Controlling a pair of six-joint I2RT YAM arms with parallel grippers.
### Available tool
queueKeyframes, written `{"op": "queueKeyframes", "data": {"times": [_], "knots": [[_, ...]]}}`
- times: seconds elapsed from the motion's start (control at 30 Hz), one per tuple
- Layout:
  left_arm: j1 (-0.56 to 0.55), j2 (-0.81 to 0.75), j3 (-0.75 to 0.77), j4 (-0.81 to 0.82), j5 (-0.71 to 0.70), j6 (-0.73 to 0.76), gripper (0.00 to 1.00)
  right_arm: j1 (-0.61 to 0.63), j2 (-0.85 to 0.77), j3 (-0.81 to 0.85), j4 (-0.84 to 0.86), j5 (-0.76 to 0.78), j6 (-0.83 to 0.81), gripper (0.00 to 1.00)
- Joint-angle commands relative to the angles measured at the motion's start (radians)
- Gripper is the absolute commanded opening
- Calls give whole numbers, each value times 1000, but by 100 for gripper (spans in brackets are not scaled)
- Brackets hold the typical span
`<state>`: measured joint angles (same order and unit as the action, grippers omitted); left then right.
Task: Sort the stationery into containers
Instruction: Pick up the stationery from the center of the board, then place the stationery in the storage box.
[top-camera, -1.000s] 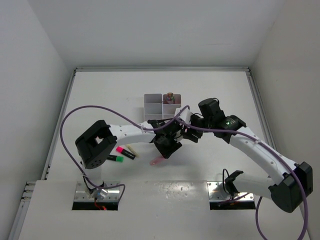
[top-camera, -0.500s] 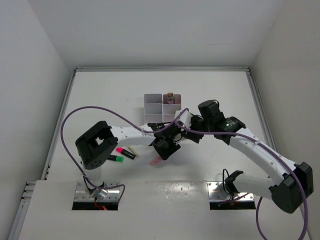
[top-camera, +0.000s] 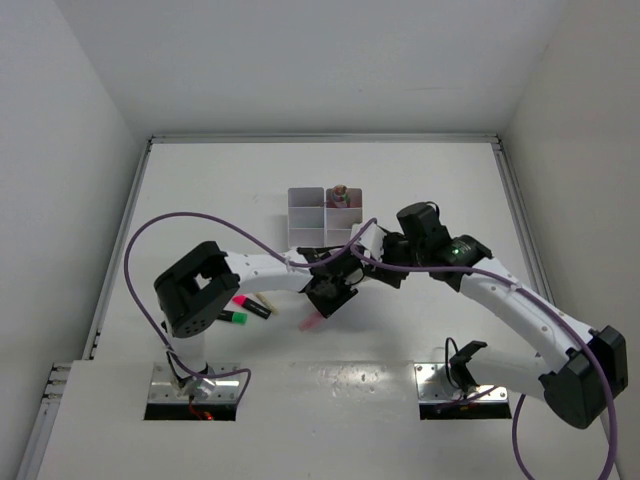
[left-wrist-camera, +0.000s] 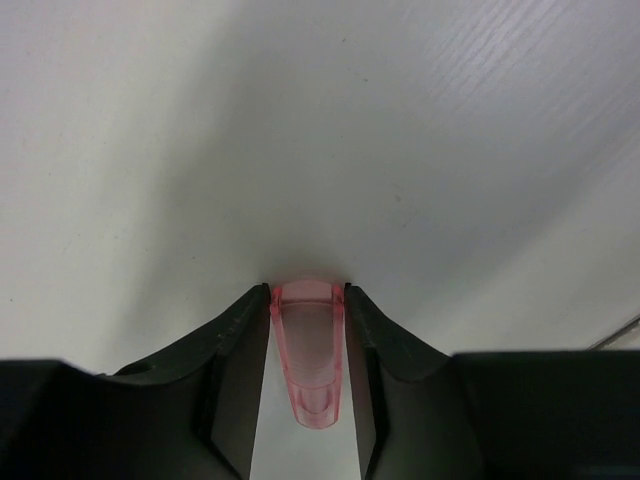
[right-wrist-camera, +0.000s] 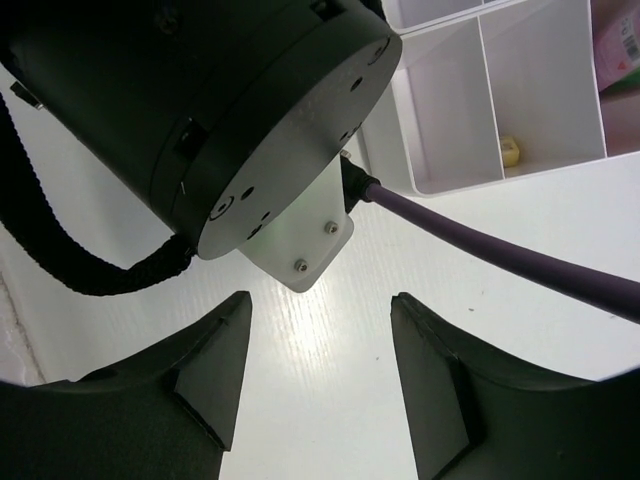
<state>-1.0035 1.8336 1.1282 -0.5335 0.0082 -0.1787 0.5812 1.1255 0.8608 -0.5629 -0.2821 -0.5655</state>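
Note:
My left gripper (left-wrist-camera: 307, 292) is shut on a translucent pink piece (left-wrist-camera: 308, 350), held between its fingertips just over the white table. In the top view the pink piece (top-camera: 313, 322) pokes out below the left gripper (top-camera: 325, 300). My right gripper (right-wrist-camera: 320, 300) is open and empty, close behind the left wrist, also seen in the top view (top-camera: 378, 262). The white organiser tray (top-camera: 305, 198) stands behind both grippers. It shows in the right wrist view (right-wrist-camera: 440, 110) with a tiny yellow eraser (right-wrist-camera: 510, 150) in one compartment. A pink highlighter (top-camera: 250, 303), a green highlighter (top-camera: 232, 317) and a tan stick (top-camera: 266, 300) lie at the left.
The left arm's purple cable (right-wrist-camera: 500, 250) crosses the right wrist view, and the left wrist body (right-wrist-camera: 230, 110) fills its top left. Some items (top-camera: 341, 194) stand in the tray's far right compartment. White walls enclose the table on three sides.
The left gripper has come down slightly and closed on the pink piece. The right arm has moved a little, staying open.

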Motion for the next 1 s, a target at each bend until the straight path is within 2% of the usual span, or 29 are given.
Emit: {"op": "queueKeyframes", "data": {"times": [0.0,0.17,0.3,0.33,0.37,0.4,0.53,0.6,0.7,0.73,0.77,0.97], "knots": [[-35,53,-30,-80,-7,-16,41,-4,-43,24,75,-49,-20,59],[-44,64,-30,-89,-34,-27,26,-4,-52,24,55,-63,-30,59],[-44,3,11,-135,-59,-47,22,-4,-52,33,46,-72,-40,59],[-44,-22,39,-147,-86,-57,20,-4,-61,34,31,-72,-40,65],[-44,-46,53,-160,-100,-58,19,-4,-61,46,21,-72,-49,78],[-26,-98,68,-181,-111,-70,19,-4,-61,46,21,-56,-50,100],[78,-233,137,-200,-111,-88,15,-4,-70,46,21,1,-50,100],[137,-273,156,-200,-111,-88,13,-4,-70,55,30,14,-50,90],[205,-330,183,-209,-111,-88,13,-4,-79,55,40,33,-33,35],[221,-341,183,-209,-111,-99,12,-4,-79,55,72,56,-16,6],[238,-341,192,-209,-111,-99,12,-4,-79,55,86,69,5,0],[344,-376,203,-104,-128,-110,9,-4,-79,23,227,202,113,3]]}}
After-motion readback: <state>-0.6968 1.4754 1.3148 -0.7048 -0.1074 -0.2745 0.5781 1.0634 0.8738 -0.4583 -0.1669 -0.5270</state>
